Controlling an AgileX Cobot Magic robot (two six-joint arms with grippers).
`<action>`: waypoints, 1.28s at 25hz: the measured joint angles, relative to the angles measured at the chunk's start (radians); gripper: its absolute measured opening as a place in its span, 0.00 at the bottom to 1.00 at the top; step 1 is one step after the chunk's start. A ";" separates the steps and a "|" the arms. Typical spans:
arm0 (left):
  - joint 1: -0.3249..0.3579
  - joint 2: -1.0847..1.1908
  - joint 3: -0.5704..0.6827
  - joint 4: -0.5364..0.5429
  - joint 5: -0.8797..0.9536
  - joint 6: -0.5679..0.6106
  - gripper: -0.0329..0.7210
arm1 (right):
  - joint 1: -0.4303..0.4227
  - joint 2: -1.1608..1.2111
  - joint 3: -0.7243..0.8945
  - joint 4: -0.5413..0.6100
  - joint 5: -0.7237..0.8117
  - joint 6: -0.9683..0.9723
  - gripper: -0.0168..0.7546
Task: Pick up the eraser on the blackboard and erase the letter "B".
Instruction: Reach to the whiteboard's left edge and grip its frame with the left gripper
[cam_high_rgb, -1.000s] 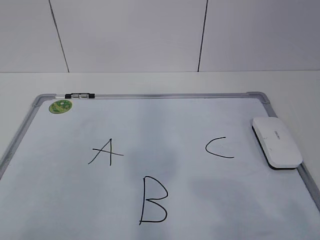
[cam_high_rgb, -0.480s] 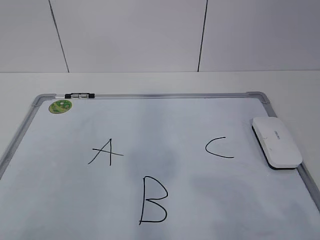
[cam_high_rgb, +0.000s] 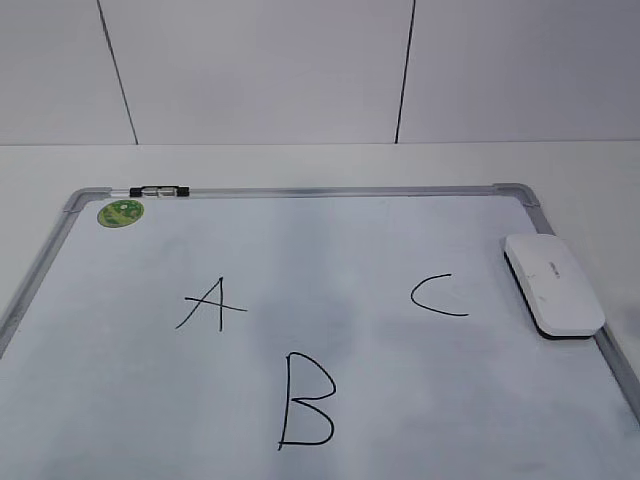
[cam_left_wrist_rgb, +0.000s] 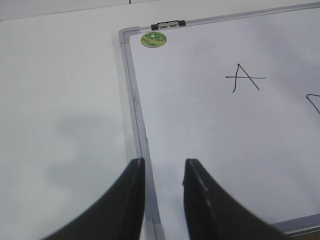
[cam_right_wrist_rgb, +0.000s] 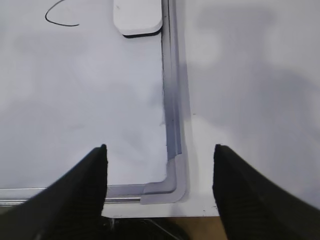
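Note:
The white eraser (cam_high_rgb: 553, 284) lies on the blackboard's right side, against the frame; its near end shows at the top of the right wrist view (cam_right_wrist_rgb: 137, 17). The blackboard (cam_high_rgb: 330, 260) is a white board with a silver frame. The letter "B" (cam_high_rgb: 305, 400) is drawn in black at the front middle, whole. My left gripper (cam_left_wrist_rgb: 163, 170) is open and empty above the board's left frame, near its front corner. My right gripper (cam_right_wrist_rgb: 160, 155) is wide open and empty above the board's front right corner (cam_right_wrist_rgb: 167, 187), well short of the eraser. Neither gripper shows in the exterior view.
A slanted "A" (cam_high_rgb: 212, 303) and a curved "C" (cam_high_rgb: 437, 296) are also on the board. A black-and-silver marker (cam_high_rgb: 158, 189) lies on the top frame beside a green sticker (cam_high_rgb: 120, 212). White tabletop surrounds the board; a tiled wall stands behind.

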 joint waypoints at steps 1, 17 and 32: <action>0.000 0.006 0.000 0.000 0.000 -0.004 0.33 | 0.000 0.024 0.000 0.009 -0.006 0.005 0.66; 0.000 0.653 -0.207 0.001 0.000 -0.023 0.33 | 0.000 0.430 -0.185 0.044 -0.034 0.045 0.66; 0.000 1.392 -0.499 0.050 -0.048 -0.025 0.33 | 0.000 0.793 -0.333 0.094 0.003 0.007 0.66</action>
